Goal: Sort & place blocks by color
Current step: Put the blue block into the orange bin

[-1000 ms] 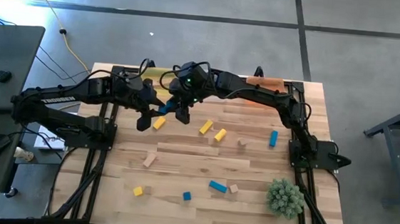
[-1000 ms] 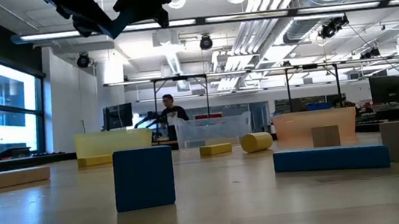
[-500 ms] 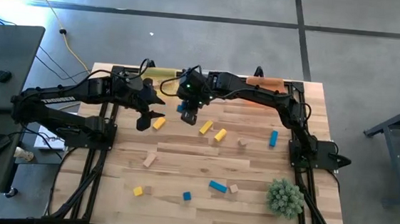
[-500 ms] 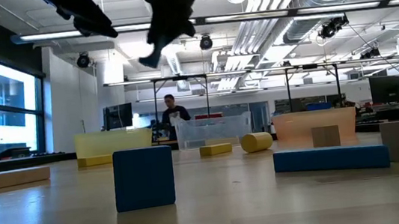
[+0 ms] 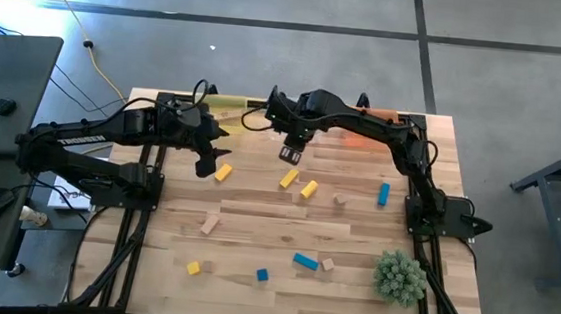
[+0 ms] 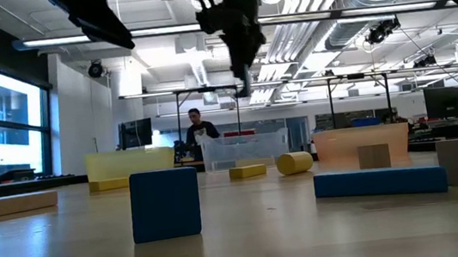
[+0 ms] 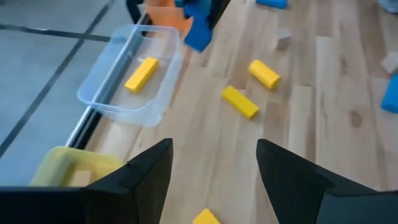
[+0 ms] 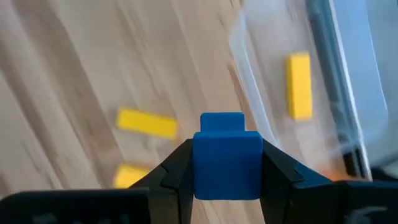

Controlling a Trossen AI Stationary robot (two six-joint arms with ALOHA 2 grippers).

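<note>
My right gripper (image 5: pixel 289 154) hangs over the far middle of the table, shut on a blue block (image 8: pixel 227 163). That block also shows in the left wrist view (image 7: pixel 198 34), near the clear tub (image 7: pixel 134 74), which has a yellow bar (image 7: pixel 142 73) lying in it. My left gripper (image 5: pixel 210 162) (image 7: pixel 214 162) hovers open above the table's left part, beside a yellow block (image 5: pixel 222 173). Other yellow (image 5: pixel 288 179), blue (image 5: pixel 304 261) and tan (image 5: pixel 210 224) blocks lie flat and scattered on the table. My right gripper pinches the blue block by two opposite side faces (image 8: pixel 198 163), one finger (image 8: pixel 177 174) on each side. The fingers come from above, pointing down. The block is lifted clear of the table and sits level in the hold.
A yellow tub (image 5: pixel 225 102), the clear tub and an orange tub (image 5: pixel 374 117) line the far edge. A green spiky ball (image 5: pixel 398 277) sits at the near right corner. A blue cube (image 6: pixel 165 203) and a blue bar (image 6: pixel 380 182) lie near the low camera. A person stands in the room behind.
My right gripper, carrying the blue block, has moved away from my left gripper toward the table's right and turned about its wrist. The block has travelled with it, clear of the table.
</note>
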